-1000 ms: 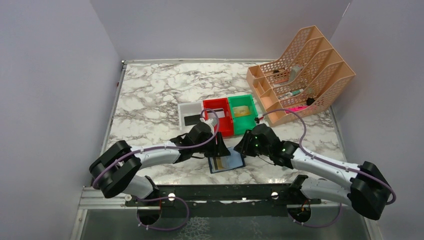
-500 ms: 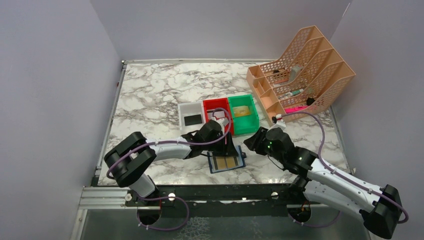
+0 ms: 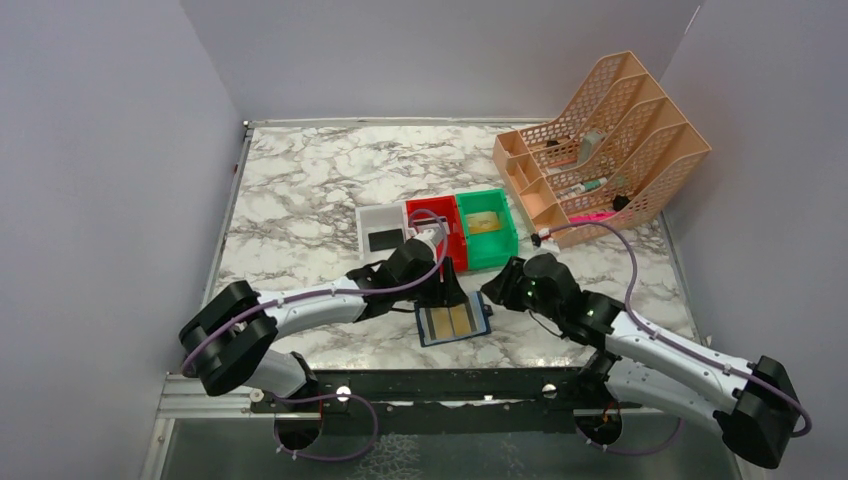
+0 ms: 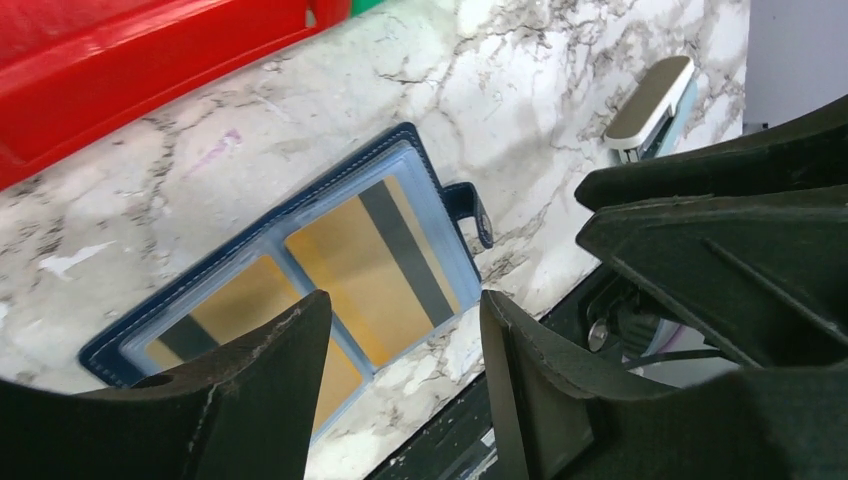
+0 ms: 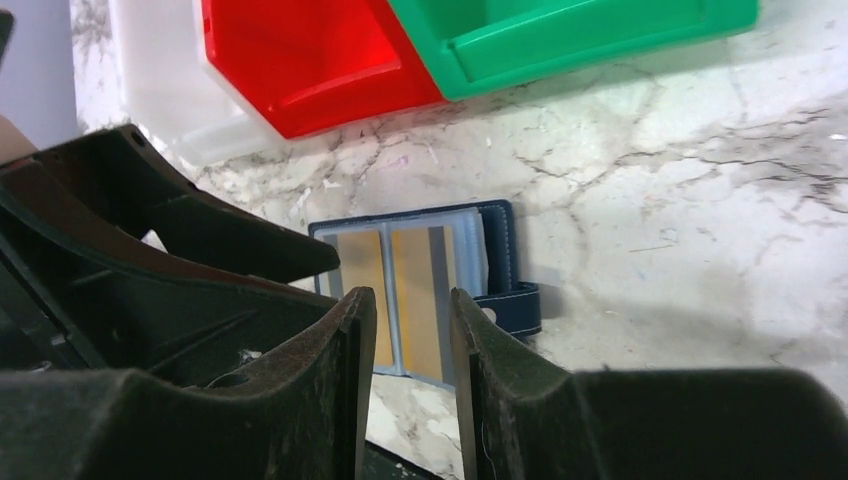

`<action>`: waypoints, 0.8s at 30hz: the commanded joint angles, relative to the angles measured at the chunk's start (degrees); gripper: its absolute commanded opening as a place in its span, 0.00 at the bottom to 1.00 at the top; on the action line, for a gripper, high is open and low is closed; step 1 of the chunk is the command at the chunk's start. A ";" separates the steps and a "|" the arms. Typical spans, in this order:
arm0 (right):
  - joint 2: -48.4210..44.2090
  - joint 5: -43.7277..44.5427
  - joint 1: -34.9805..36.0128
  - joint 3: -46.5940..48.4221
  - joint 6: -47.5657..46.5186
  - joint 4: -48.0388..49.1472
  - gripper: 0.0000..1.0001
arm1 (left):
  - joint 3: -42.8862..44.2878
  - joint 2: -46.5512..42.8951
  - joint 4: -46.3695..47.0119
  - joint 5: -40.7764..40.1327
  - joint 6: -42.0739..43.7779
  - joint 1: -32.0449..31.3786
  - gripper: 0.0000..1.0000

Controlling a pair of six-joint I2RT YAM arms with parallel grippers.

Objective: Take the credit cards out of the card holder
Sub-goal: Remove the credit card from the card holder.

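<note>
The card holder (image 3: 453, 323) lies open on the marble table near the front edge. Two gold credit cards (image 4: 372, 268) with dark stripes sit in its clear sleeves, and its snap tab (image 4: 470, 212) sticks out at the side. My left gripper (image 3: 450, 292) hovers over the holder's far edge, jaws open and empty (image 4: 405, 300). My right gripper (image 3: 492, 292) is just right of the holder, jaws a little apart and empty (image 5: 410, 295). The holder also shows in the right wrist view (image 5: 420, 285).
White bin (image 3: 372, 215) holding a black card (image 3: 384, 240), red bin (image 3: 447, 255) and green bin (image 3: 503, 242) with a gold card (image 3: 485, 222) stand behind the holder. A peach mesh organiser (image 3: 600, 140) stands at the back right. A small silver-blue stapler-like object (image 4: 650, 105) lies nearby.
The holder now lies flat showing two gold cards; one second ago it showed mostly blue. My right gripper drew back to the right, then came in slightly. My left gripper shifted slightly.
</note>
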 commanded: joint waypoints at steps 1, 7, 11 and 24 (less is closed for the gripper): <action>3.16 -7.04 -0.20 0.53 -3.78 5.10 0.35 | -2.23 -3.71 -2.62 -6.43 -0.98 -0.29 0.60; 12.00 -13.19 -0.20 3.36 -5.17 5.96 0.26 | -3.14 -5.09 -2.20 -6.55 -1.76 -0.25 0.61; 16.92 -13.80 -0.21 5.07 -5.02 4.05 0.24 | -3.06 -4.90 -2.00 -5.91 -1.70 -0.25 0.62; 24.45 -9.56 -0.20 4.97 -4.53 0.80 0.22 | -1.34 -0.57 0.99 -0.86 -0.76 -0.29 0.63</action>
